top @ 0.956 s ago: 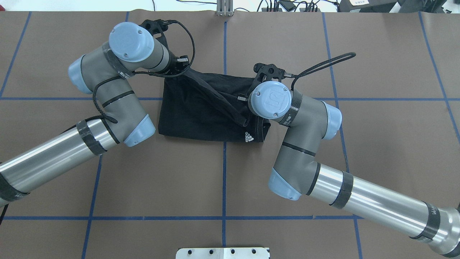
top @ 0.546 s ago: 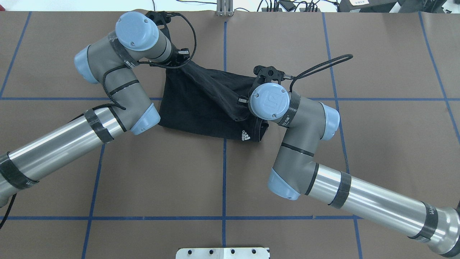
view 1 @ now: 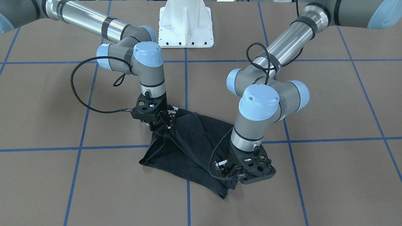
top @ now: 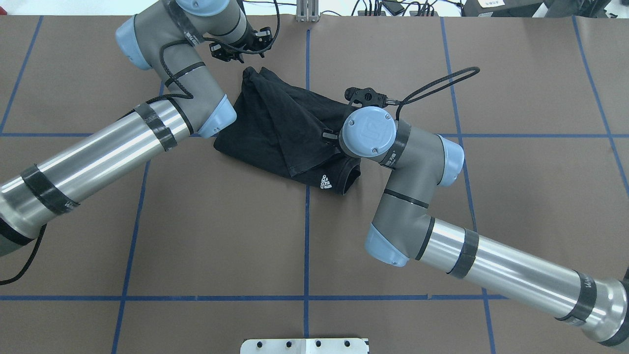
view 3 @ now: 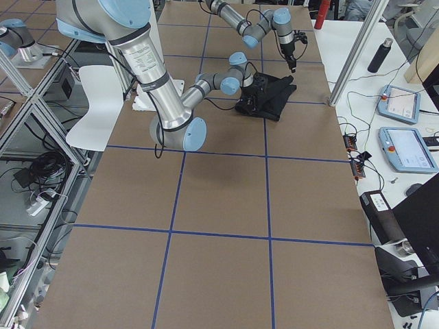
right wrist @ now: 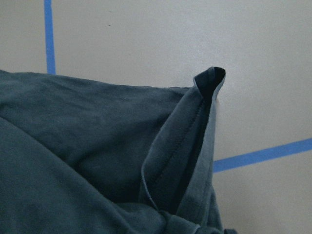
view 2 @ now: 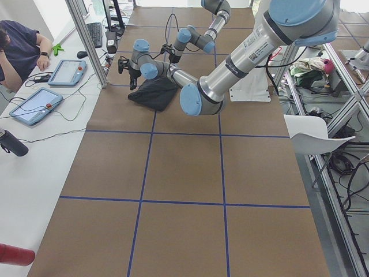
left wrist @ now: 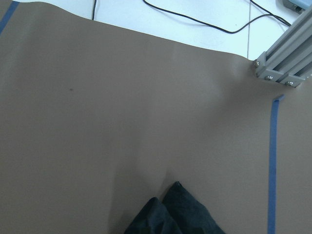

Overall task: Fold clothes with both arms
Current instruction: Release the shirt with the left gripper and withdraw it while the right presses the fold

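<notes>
The black T-shirt (top: 280,123) lies bunched and partly folded on the brown table, its small white mark (top: 325,182) at the near edge. It also shows in the front view (view 1: 185,150). My right gripper (view 1: 163,124) is opening around a raised edge of the shirt; in the overhead view it is hidden under its own wrist. The right wrist view shows the raised fold (right wrist: 195,146) close up. My left gripper (top: 242,48) hovers past the shirt's far corner (top: 249,73), apart from it and seemingly open. The left wrist view shows only the shirt's tip (left wrist: 175,214).
The white pedestal base (view 1: 186,25) stands at the robot's side. An aluminium post (left wrist: 285,53) stands at the far table edge. Blue tape lines (top: 306,246) cross the table. An operator (view 2: 17,46) and tablets (view 2: 34,104) are beyond the far edge.
My left gripper has let go of the shirt's far corner and moved up and toward the far edge. The stretched cloth has dropped and the shirt has turned. The right gripper has begun to open.
</notes>
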{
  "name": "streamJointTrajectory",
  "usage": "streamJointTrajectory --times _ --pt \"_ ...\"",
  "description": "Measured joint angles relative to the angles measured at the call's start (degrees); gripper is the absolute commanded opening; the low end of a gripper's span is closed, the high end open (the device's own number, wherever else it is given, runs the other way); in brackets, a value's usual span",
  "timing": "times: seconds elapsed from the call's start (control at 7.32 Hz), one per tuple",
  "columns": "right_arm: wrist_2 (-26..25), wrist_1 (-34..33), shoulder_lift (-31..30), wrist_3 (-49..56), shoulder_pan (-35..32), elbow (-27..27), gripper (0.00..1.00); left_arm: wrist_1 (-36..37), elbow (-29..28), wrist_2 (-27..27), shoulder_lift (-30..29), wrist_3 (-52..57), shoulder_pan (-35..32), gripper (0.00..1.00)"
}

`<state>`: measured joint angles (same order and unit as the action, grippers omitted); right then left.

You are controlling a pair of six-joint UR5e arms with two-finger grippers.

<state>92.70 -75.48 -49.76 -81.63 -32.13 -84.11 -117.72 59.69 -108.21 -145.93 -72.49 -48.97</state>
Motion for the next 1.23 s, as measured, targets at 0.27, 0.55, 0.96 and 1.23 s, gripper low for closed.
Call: streamJointTrajectory --times 0.27,0.55,0.96,1.23 --pt "7.27 -0.56 2.24 1.12 -2.83 -0.27 1.00 0.02 2.54 -7.19 1.20 6.28 -2.08 1.00" --pt "6.84 -6.24 6.28 1.30 -1.92 -0.19 1.00 0.03 9.66 -9.72 8.98 17.26 -3.27 1.00" --pt "-4.80 -16.36 11.91 2.11 5.59 1.15 0.92 -0.50 16.00 -12.03 17.84 27.94 -5.90 1.00" --pt "-11.58 -20.35 18.48 4.27 8.25 9.47 0.87 -1.63 17.10 -12.48 20.19 29.47 -6.42 1.00"
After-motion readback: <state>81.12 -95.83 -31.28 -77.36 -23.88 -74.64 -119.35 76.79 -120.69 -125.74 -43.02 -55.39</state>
